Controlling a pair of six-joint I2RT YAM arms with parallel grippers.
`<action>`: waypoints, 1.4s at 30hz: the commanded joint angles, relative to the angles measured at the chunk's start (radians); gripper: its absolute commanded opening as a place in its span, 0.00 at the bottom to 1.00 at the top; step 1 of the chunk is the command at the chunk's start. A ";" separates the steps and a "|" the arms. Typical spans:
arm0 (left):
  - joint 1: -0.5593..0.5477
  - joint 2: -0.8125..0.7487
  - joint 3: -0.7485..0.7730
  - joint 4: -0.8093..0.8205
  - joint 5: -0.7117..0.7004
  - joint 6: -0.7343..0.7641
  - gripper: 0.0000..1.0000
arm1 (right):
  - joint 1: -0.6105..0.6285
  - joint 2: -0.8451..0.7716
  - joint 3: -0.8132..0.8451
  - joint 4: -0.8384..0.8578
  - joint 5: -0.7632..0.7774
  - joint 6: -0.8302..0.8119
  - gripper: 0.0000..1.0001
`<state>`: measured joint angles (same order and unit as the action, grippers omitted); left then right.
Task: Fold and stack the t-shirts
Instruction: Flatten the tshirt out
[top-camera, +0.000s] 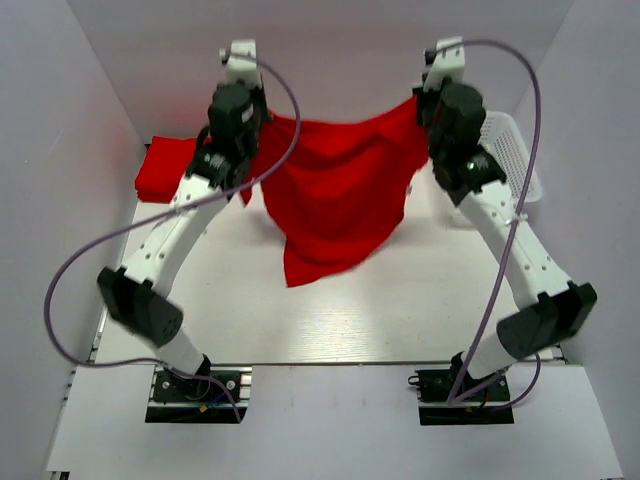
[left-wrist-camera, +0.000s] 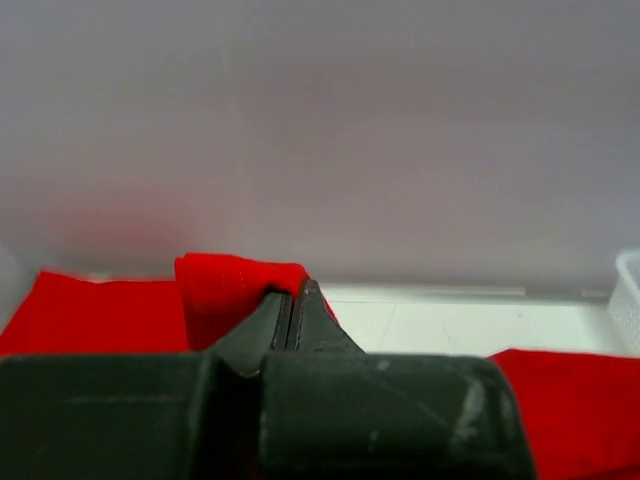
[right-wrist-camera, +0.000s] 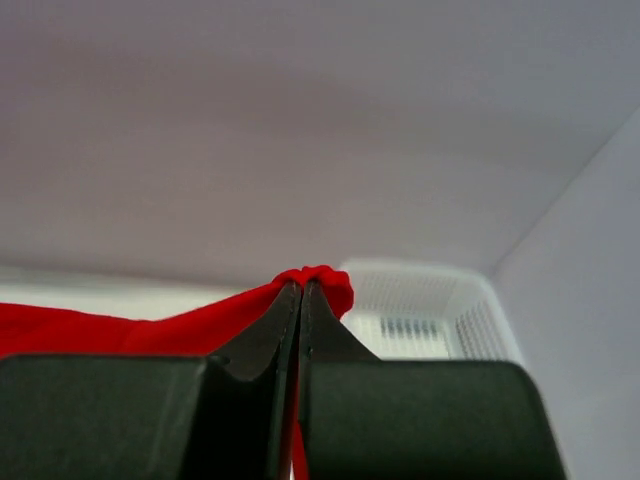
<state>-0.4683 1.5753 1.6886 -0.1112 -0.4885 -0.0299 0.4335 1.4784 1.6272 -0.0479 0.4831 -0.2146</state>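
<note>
Both claws are pinched fully closed on red cloth: the left gripper (left-wrist-camera: 292, 298) on a bunched edge, the right gripper (right-wrist-camera: 301, 290) on a small fold. The hanging t-shirt (top-camera: 340, 190) sags between them, left of the white basket (top-camera: 515, 150), its lower hem blurred. Farther left of the basket lies a folded t-shirt (top-camera: 165, 170), partly hidden behind the left arm; whether it is one shirt or several cannot be told.
</note>
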 joint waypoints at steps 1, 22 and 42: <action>0.033 0.058 0.397 -0.050 0.091 0.094 0.00 | -0.029 0.008 0.323 0.076 -0.027 -0.051 0.00; 0.042 -0.432 -0.748 -0.304 0.090 -0.450 0.43 | -0.038 -0.639 -0.950 -0.239 -0.472 0.563 0.08; 0.042 -0.341 -0.797 -0.363 -0.009 -0.528 1.00 | -0.041 -0.423 -0.847 -0.199 -0.450 0.446 0.90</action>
<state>-0.4309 1.1793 0.8413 -0.4904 -0.4576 -0.5636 0.3912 0.9806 0.6899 -0.3565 0.0284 0.2821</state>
